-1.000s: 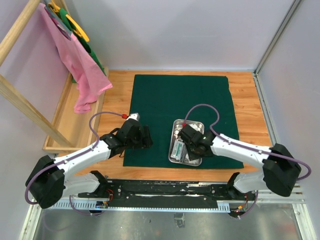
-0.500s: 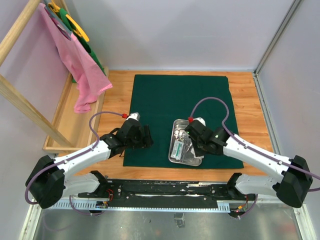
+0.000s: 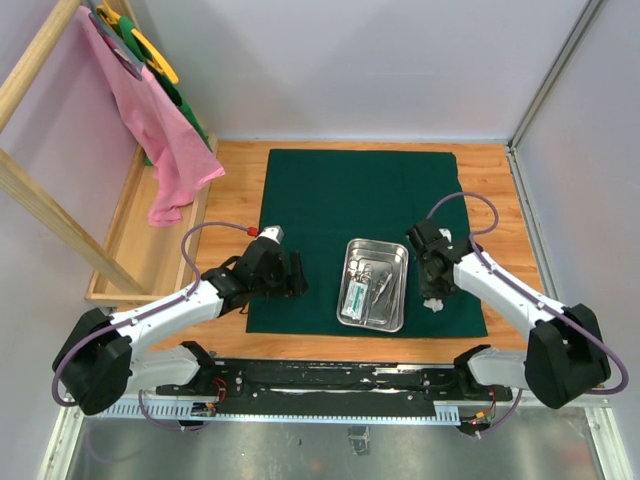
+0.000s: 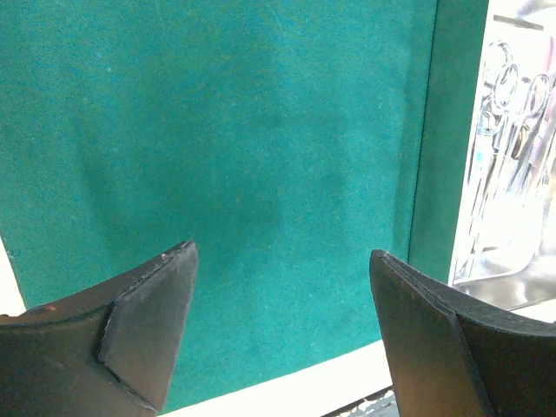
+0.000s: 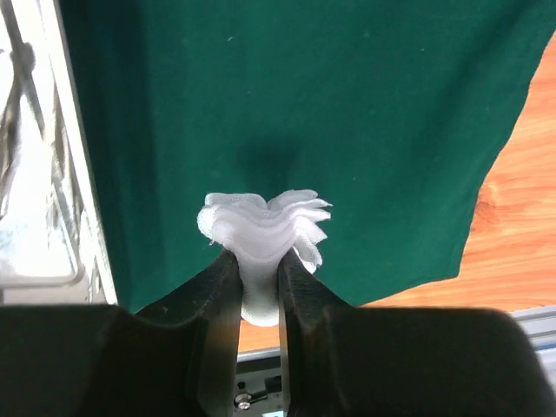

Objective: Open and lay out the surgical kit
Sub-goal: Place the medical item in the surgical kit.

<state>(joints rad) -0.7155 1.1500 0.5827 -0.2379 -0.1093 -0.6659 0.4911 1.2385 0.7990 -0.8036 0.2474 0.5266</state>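
The right jaws are clamped on the white gauze wad (image 5: 265,228). The right wrist view shows this plainly: the wad is pinched between two dark fingers (image 5: 221,300), and its layered folds fan out above their tips. The top view gives only a small white lump (image 3: 434,303) under the right arm (image 3: 500,290). It lies just right of the steel tray (image 3: 377,243), over the near right corner of the dark green cloth wrap (image 3: 350,195). Whether the wad touches the cloth cannot be told.

The left jaws stand wide apart, with nothing between them. In the left wrist view they hang over bare green cloth, which is mirrored as a darker band in the tray's shiny outer wall at right. Past that band the tray's rim shows, with the ring handles of the scissor-like clamps (image 4: 512,95) inside. From above, the left arm (image 3: 190,300) reaches to the cloth's near left edge, well apart from the tray.

The cloth lies spread flat on the wooden tabletop (image 3: 500,190). The tray sits on its near half.

Counted: one cloth, one tray, one gauze wad and one small white packet (image 3: 355,297) in the tray's left half. Beside the packet lie several slim steel instruments (image 3: 380,285), too tangled to number.

At far left a pink cloth (image 3: 160,140) hangs on a wooden rack (image 3: 40,215).
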